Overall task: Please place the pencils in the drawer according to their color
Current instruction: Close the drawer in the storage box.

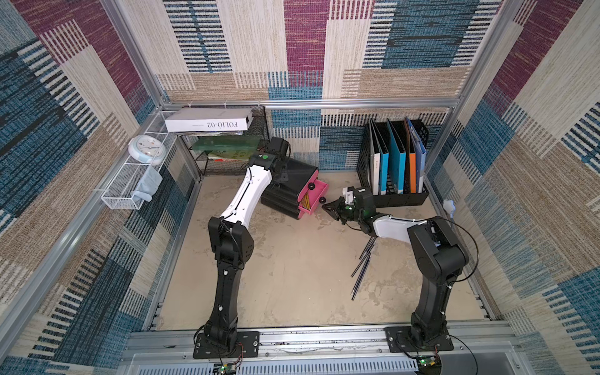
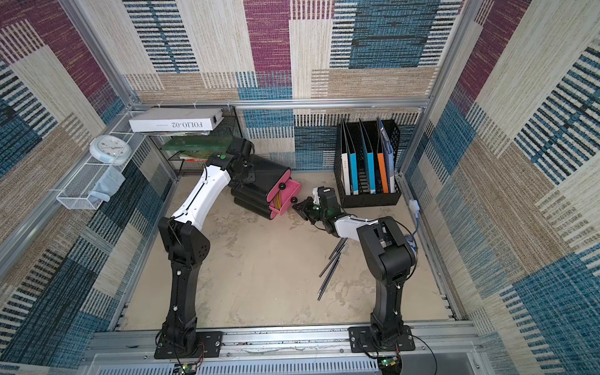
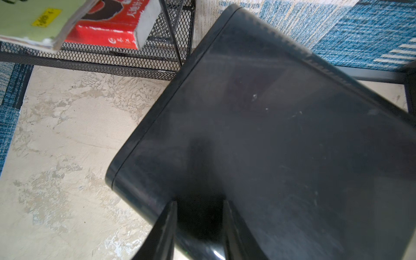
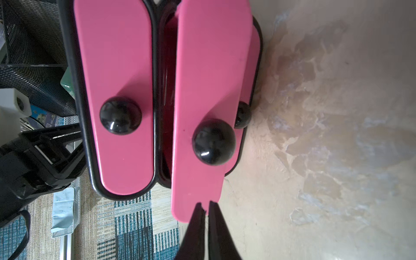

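Right wrist view: right gripper [image 4: 205, 203] fingers pressed together facing the open pink drawer [image 4: 209, 67]; left gripper [image 3: 200, 202] fingers spread over the cabinet [image 3: 270, 112]; dark pencils [image 1: 361, 276] lie five o'clock from it.

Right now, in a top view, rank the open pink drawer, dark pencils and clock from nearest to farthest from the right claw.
1. Open pink drawer, just ahead of the right claw.
2. Dark pencils, on the table near its arm.
3. Clock, far left shelf.

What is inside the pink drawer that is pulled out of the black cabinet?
Yellow pencils lie in the open pink drawer. Their far ends are hidden inside the black cabinet, so I cannot count them.
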Action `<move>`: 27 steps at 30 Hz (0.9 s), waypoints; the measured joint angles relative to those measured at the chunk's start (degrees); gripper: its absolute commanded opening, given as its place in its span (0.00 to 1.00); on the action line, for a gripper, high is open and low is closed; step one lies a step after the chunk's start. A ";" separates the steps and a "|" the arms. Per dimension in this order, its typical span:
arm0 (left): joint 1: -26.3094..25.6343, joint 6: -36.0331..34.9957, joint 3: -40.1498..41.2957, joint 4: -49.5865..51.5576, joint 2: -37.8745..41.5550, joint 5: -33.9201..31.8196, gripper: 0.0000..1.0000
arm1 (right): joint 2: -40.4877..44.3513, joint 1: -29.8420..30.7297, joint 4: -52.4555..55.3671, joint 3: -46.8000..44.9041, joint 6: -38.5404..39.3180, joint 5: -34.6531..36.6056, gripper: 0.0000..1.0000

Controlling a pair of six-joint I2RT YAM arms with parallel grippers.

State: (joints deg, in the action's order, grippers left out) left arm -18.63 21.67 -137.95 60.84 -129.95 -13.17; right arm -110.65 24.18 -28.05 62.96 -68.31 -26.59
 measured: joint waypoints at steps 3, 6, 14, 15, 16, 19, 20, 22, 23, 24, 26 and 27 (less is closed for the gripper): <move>0.00 -0.02 0.02 0.07 -0.15 0.02 0.36 | -1.49 0.04 -0.55 1.57 -0.55 -0.55 0.10; -0.02 -0.07 -0.07 0.09 -0.24 0.00 0.36 | -3.26 0.15 -1.05 3.21 -1.09 -0.87 0.10; -0.09 -0.66 0.31 -0.17 -0.22 0.00 0.33 | -9.66 1.95 -1.64 9.99 -3.04 -1.81 0.10; -0.09 -0.70 0.46 -0.35 -0.13 0.00 0.32 | -10.43 2.34 -1.75 11.04 -3.21 -1.90 0.10; -0.11 -0.76 0.74 -0.55 -0.02 0.00 0.32 | -10.99 2.67 -1.75 11.89 -3.45 -2.03 0.10; -0.15 -0.90 1.38 -1.05 0.28 0.00 0.31 | -12.85 3.63 -1.79 14.73 -3.96 -2.10 0.11; -0.20 -0.92 1.64 -1.27 0.42 -0.02 0.31 | -13.35 3.93 -1.77 15.45 -4.09 -2.14 0.11; -0.24 -0.96 2.16 -1.73 0.66 -0.02 0.31 | -14.29 4.42 -1.77 16.83 -4.44 -2.16 0.11; -0.31 -1.05 2.49 -2.01 0.81 -0.02 0.30 | -14.69 4.61 -1.36 17.46 -4.48 -2.14 0.11; -0.33 -1.09 2.86 -2.45 0.98 0.00 0.30 | -14.99 4.68 -0.94 17.94 -4.66 -2.12 0.11; -0.35 -1.20 3.61 -3.41 1.31 0.00 0.30 | -15.61 4.79 -0.22 18.93 -4.85 -1.79 0.11; -0.35 -1.27 4.07 -3.91 1.53 0.00 0.30 | -15.82 4.98 0.11 19.32 -4.87 -1.60 0.11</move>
State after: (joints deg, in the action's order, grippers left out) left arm -18.98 20.40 -133.88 56.93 -128.42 -13.17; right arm -126.48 29.17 -27.94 82.28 -73.19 -28.18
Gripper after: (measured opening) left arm 0.300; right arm 0.108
